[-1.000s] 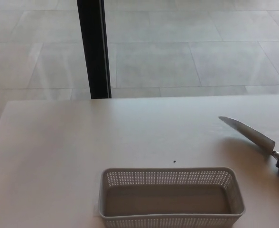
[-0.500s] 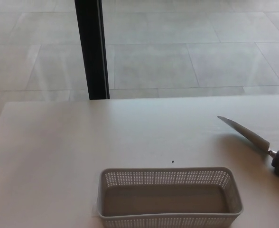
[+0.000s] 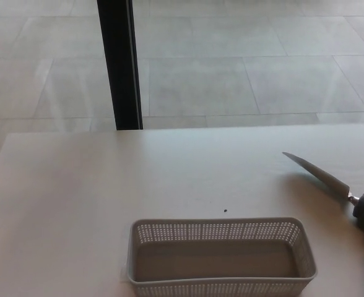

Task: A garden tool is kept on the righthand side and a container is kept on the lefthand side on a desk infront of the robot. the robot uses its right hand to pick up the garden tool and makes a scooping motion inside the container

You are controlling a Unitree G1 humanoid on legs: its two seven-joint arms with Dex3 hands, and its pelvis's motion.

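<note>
A: Hands? Neither robot hand shows in the head view, so I cannot tell whether either is open, closed or holding anything.

B: Noted. The garden tool?

A: A trowel (image 3: pixel 337 185) lies at the right side of the pale surface (image 3: pixel 77 204). Narrow metal blade, tip pointing up-left. Dark handle runs off the right edge of the picture, only its front end visible. A shadow sits under the blade; I cannot tell if the blade rests flat or is lifted a little.

B: Container?

A: A grey basket (image 3: pixel 222 257) with perforated walls, long and low, at the bottom centre, its near wall cut by the lower edge. Inside looks bare. It stands apart from the trowel, down-left of the blade tip.

B: Anything else?

A: A tiny dark speck (image 3: pixel 225 210) on the surface just beyond the basket's far rim. Past the surface, a tiled floor (image 3: pixel 244 68) and a black upright post (image 3: pixel 120 62).
</note>
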